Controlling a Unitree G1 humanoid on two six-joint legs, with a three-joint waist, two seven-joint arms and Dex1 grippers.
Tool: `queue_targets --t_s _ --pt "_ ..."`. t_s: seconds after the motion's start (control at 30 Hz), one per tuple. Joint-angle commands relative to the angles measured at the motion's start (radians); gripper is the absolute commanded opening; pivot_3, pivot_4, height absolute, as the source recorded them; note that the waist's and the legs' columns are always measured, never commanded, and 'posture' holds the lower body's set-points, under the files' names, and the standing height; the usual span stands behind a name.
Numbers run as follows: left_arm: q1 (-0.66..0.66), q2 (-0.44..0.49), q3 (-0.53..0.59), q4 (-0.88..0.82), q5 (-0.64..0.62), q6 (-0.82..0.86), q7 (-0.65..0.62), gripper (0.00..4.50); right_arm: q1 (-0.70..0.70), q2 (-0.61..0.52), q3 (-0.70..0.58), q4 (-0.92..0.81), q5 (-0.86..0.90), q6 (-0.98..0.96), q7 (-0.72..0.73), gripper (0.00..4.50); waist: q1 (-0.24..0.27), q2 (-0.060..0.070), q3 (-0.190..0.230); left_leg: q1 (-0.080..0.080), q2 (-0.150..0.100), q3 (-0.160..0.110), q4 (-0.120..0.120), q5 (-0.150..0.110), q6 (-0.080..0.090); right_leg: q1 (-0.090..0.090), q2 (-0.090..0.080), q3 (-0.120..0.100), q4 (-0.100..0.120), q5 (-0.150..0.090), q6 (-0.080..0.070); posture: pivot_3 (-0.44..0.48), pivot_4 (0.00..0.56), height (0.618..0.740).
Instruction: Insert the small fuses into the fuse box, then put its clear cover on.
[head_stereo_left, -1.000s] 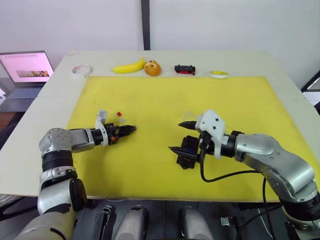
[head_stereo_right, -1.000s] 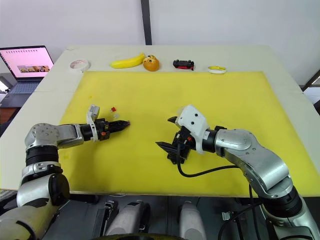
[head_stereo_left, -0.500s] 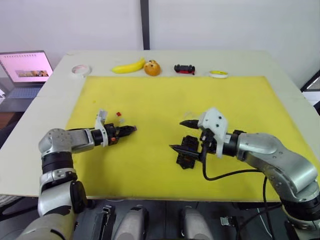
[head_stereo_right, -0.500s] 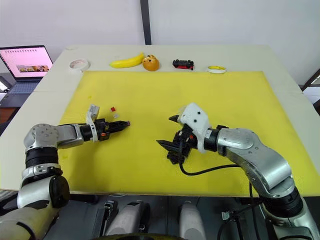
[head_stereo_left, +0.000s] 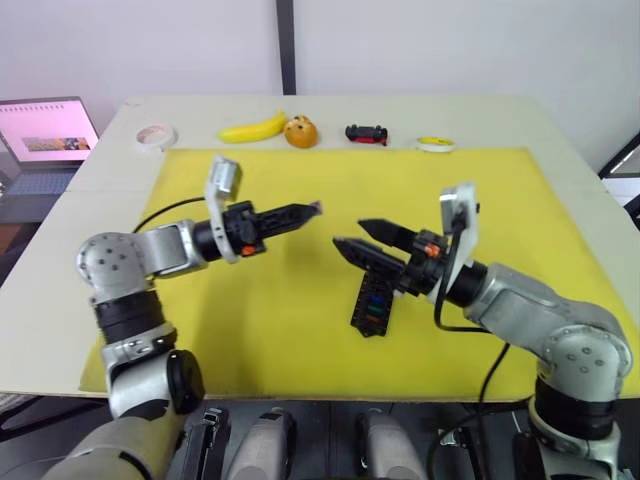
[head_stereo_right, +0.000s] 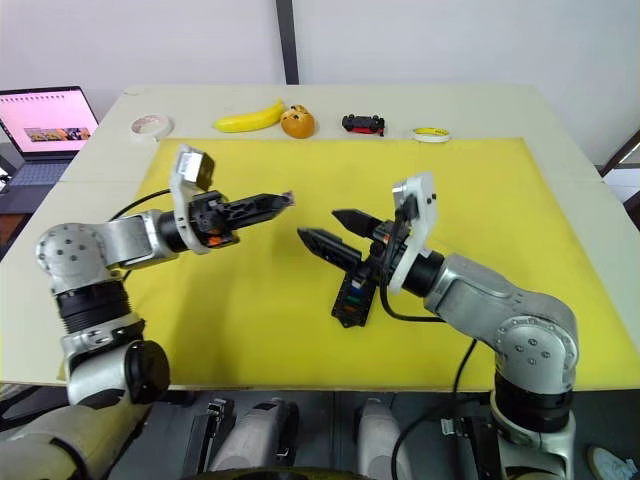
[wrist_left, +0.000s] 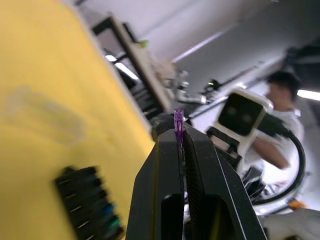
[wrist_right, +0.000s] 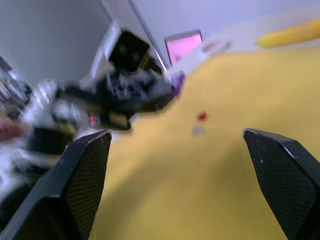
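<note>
Both arms were raised off the mat: left tool (head_stereo_left: 312, 208) now clamped on a purple fuse (wrist_left: 178, 121) in the air, right tool (head_stereo_left: 358, 236) apart over the fuse box (head_stereo_left: 374, 298) mid-counter, so a handover looks next.

Silver arms, black tools, white wrist housings.

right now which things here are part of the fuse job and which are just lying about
Job:
fuse box
purple fuse pinched in the left fingers
clear cover
loose red fuse

Lying about:
banana
toy car
tape roll
laptop
</note>
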Motion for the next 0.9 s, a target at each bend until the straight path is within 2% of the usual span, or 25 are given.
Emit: queue_targets --t_s 0.03,0.1,0.13,0.17,0.2,0.4,0.9 --pt "-0.006 -0.017 0.018 -0.027 -0.08 -0.018 0.057 0.16 -0.027 -0.003 0.003 0.009 0.169 -0.075 -0.135 4.5 -0.009 0.0 0.0 0.0 0.0 0.0 0.0 0.0 0.0 0.0 0.0 0.0 0.0 0.0 0.0 0.0 0.15 0.74" --pt "0.001 -0.029 0.009 -0.028 -0.111 -0.033 0.088 0.16 -0.035 -0.008 0.027 0.011 0.207 -0.104 -0.184 4.5 -0.012 0.0 0.0 0.0 0.0 0.0 0.0 0.0 0.0 0.0 0.001 0.0 0.0 0.0 0.0 0.0 0.15 0.74" --pt "0.004 -0.035 0.006 -0.029 -0.129 -0.039 0.102 0.0 -0.037 -0.008 0.038 0.011 0.222 -0.119 -0.204 3.91 -0.013 0.0 0.0 0.0 0.0 0.001 0.0 0.0 0.0 0.0 0.002 -0.001 0.0 0.0 0.0 0.0 0.15 0.74" --pt "0.007 -0.039 0.001 -0.028 -0.15 -0.045 0.119 0.0 -0.038 -0.007 0.047 0.011 0.238 -0.136 -0.222 3.65 -0.013 0.0 0.0 0.0 0.0 0.001 0.0 0.0 0.001 0.0 0.002 0.0 0.0 0.0 0.0 0.0 0.15 0.74" --pt "0.011 -0.041 -0.004 -0.029 -0.168 -0.052 0.134 0.0 -0.039 -0.007 0.054 0.011 0.253 -0.152 -0.237 3.21 -0.012 0.0 0.0 0.0 0.0 0.001 0.0 0.0 0.001 0.0 0.002 0.0 0.0 0.0 0.0 0.0 0.15 0.74" --pt "0.043 -0.022 -0.05 -0.035 -0.288 -0.099 0.212 0.0 -0.034 -0.035 0.076 0.014 0.324 -0.224 -0.297 3.21 -0.011 0.0 0.0 0.0 0.0 0.001 0.0 0.0 0.001 0.0 0.003 0.0 0.001 0.0 0.0 0.0 0.15 0.74" --pt "0.12 0.099 -0.234 -0.059 -0.556 -0.296 0.336 0.0 -0.023 -0.08 0.143 0.027 0.318 -0.267 -0.305 3.21 -0.011 0.0 0.0 0.0 0.001 0.002 0.001 0.0 0.001 0.0 0.004 0.0 0.001 0.0 0.0 0.0 0.15 0.74"
